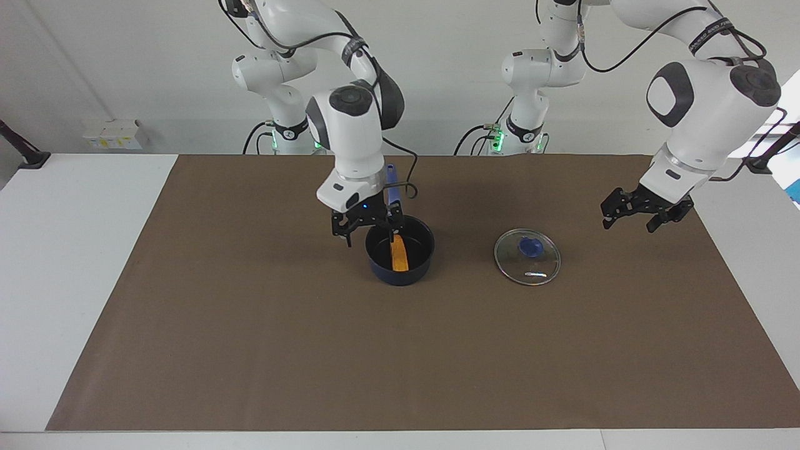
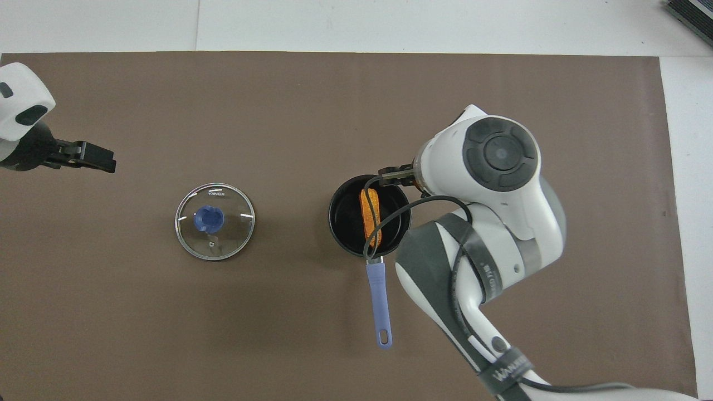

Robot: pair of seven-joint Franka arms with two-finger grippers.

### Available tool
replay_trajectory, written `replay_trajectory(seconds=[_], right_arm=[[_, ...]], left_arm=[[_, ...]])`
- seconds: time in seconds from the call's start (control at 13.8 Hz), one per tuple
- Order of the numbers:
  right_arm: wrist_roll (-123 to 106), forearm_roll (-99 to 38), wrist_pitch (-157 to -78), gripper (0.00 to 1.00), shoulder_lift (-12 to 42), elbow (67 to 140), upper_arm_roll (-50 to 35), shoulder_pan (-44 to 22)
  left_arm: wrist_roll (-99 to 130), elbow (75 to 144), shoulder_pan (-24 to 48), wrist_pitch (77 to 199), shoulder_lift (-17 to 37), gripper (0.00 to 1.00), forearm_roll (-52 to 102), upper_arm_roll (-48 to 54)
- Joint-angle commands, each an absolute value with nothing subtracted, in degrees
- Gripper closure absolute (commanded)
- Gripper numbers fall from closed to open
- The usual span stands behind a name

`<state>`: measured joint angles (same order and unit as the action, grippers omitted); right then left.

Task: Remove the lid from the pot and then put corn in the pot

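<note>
One corn lies inside the pot, resting on its black floor with one end toward the handle, which points toward the robots. The pot stands uncovered on the brown mat that covers the counter. The right tool hangs well above the pot's rim, on the side toward the right arm's end; its fingers are spread apart and grip nothing, one over the pot's edge and one outside it. The lid lies flat on the mat beside the pot, well apart from it, toward the left arm's end, with its blue knob up. The left tool hovers over the mat past the lid from the pot, its fingers apart and empty.
</note>
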<state>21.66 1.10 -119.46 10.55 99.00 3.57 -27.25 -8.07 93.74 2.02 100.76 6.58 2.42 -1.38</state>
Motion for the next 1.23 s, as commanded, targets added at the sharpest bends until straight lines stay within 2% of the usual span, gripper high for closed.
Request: replay_trajectory(seconds=[0.0, 0.43, 0.58, 0.8, 0.94, 1.16], right_arm=[[19.52, 1.41, -116.2, 0.0, 4.76, 100.28, 2.99, -22.61], [7.3, 1.14, -106.72, 0.0, -2.63, 99.67, 2.99, -13.37], [5.37, 1.14, -101.71, 0.0, -2.9, 96.87, 3.08, -11.43], [2.91, 0.7, -95.3, 0.0, -2.9, 91.43, 3.43, -8.18], [2.55, 0.35, -91.25, 0.0, -2.9, 88.34, 4.04, -6.25], [2.73, 0.35, -90.7, 0.0, -3.42, 88.5, 4.31, -4.4]], left_arm=[[-7.3, 89.05, 1.76, 93.72, 6.68, 0.0, 1.76, -1.14], [-3.52, 83.69, 2.2, 83.87, 5.98, 0.0, 0.09, -1.14], [-3.52, 80.69, 2.46, 80.34, 5.89, 0.0, -1.57, -0.62], [-3.69, 87.87, 2.9, 85.14, 0.98, 0.0, -1.41, -0.35], [-3.26, 88.15, 2.73, 85.87, 0.7, 0.0, -1.06, -0.26], [-3.25, 88.15, 2.72, 85.96, 0.7, 0.0, -0.88, -0.26]])
